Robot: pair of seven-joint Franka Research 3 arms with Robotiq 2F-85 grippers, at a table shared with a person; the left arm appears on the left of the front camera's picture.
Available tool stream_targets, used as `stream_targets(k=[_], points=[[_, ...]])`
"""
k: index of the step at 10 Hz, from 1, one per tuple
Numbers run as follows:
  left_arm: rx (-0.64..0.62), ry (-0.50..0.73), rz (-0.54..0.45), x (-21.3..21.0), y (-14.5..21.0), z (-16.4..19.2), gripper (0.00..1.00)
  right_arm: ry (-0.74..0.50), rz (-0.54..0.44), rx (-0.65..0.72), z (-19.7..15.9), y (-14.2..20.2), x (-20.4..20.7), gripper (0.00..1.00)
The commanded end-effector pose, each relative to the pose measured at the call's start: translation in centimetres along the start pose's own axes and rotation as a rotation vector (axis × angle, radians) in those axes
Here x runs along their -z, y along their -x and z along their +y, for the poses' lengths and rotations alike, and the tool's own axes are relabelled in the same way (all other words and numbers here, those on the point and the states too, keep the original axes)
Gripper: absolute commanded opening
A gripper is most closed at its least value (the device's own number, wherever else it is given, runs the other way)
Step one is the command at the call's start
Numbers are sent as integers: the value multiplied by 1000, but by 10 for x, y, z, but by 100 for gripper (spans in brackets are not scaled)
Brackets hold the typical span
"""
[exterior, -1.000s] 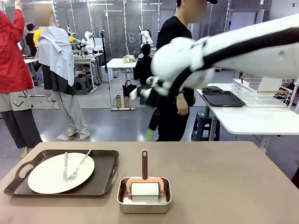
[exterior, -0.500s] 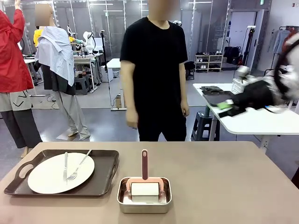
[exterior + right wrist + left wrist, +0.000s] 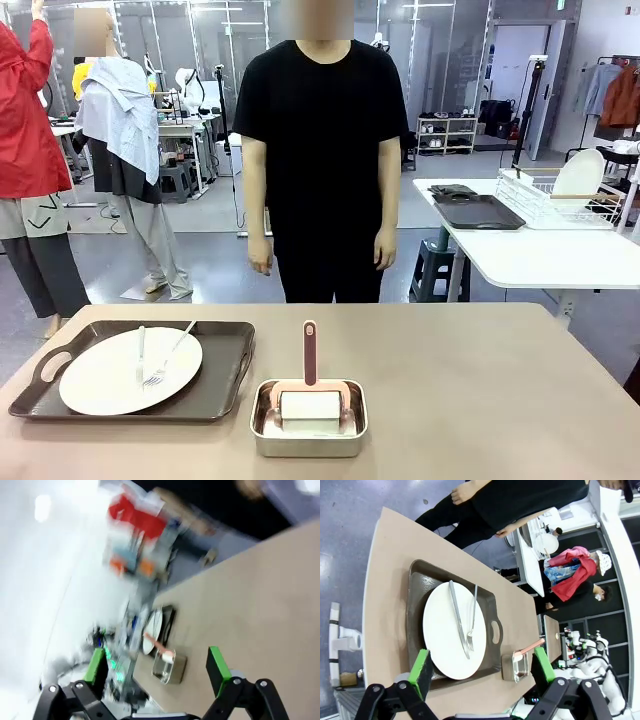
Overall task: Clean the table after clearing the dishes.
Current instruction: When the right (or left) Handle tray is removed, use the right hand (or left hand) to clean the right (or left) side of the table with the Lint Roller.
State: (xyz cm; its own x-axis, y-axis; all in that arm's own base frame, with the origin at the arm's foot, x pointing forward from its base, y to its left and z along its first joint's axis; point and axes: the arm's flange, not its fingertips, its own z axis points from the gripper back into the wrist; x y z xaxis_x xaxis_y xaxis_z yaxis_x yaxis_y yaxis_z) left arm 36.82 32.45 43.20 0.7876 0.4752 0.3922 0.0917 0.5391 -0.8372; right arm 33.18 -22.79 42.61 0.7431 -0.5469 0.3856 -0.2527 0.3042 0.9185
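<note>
Left pincer, right pincer: spread apart, empty. Grip tray at bench near left corner by handle; lift level, slow, to avoid sliding plate, cutlery.

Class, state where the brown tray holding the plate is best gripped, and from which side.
Likely grip the tray by the handle at its left end, coming from the left: its slot leaves a thin rim to pinch, clear of the plate and cutlery.

a white table is standing on the right on a shiny grey floor, holding a wire rack.
</note>
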Motion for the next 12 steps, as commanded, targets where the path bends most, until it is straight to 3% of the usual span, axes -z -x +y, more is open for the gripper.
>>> stream_targets(k=[1,2,4,5,12], points=[[0,10,1,-4,0,0,100,67,-291,169,10,44,-34,100],[0,10,1,-4,0,0,100,122,-310,224,8,58,-50,100],[0,10,1,-4,0,0,100,165,-266,189,20,52,-49,100],[0,10,1,-4,0,0,100,135,-293,191,-15,48,-77,100],[0,10,1,-4,0,0,100,135,-293,191,-15,48,-77,100]])
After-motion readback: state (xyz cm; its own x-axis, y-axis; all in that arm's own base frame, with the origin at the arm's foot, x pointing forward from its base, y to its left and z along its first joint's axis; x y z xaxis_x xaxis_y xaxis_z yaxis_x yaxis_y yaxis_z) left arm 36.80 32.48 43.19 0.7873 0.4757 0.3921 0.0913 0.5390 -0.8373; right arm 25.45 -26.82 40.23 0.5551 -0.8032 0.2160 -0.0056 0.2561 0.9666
